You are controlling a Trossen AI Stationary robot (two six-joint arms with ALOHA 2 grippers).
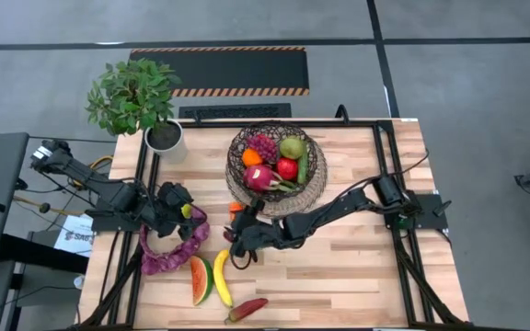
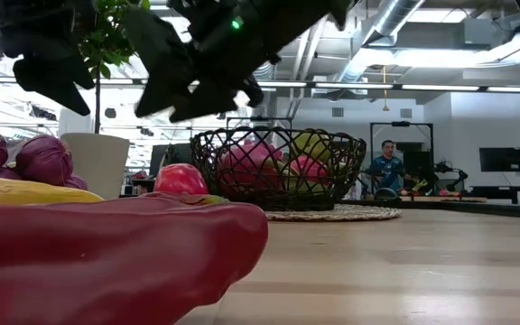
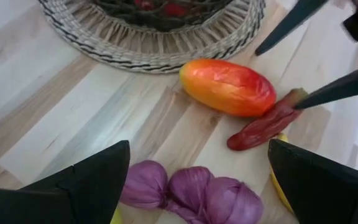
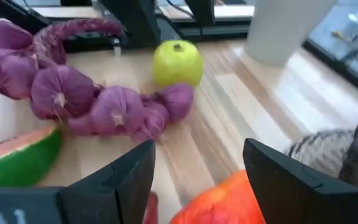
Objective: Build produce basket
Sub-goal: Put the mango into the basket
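— What's in the basket [image 1: 318, 176] right now?

— It sits upper centre of the high view on the counter [image 1: 357, 267], on a pale woven mat. Inside: purple grapes [image 1: 263, 145], a green apple [image 1: 292, 146], an orange [image 1: 251, 157], a pink dragon fruit [image 1: 259, 176], a red round fruit [image 1: 287, 168] and a thin green piece along its right side.

— And what's still out on the wood?

— Lower left of centre, a purple garlic string [image 1: 159, 257] curls in a loop. A yellow-green apple [image 4: 178, 62] lies at its upper end. Below that, a watermelon slice [image 1: 201, 279] and a banana [image 1: 221, 277] lie side by side, and a red pepper [image 1: 246, 309] lies near the bottom edge. An orange-red mango [image 3: 227, 87] lies just beside the mat's lower left edge.

— Where are the tools?

— The left tool [image 1: 184, 213] hangs over the upper end of the garlic string, fingers wide apart, clamped on nothing. The right tool [image 1: 238, 241] reaches in from the right to the spot between mango and banana, fingers parted, nothing between them.

— Anything crowding the space?

— A potted plant [image 1: 134, 97] in a white pot stands at the upper left of the counter, apart from the basket.
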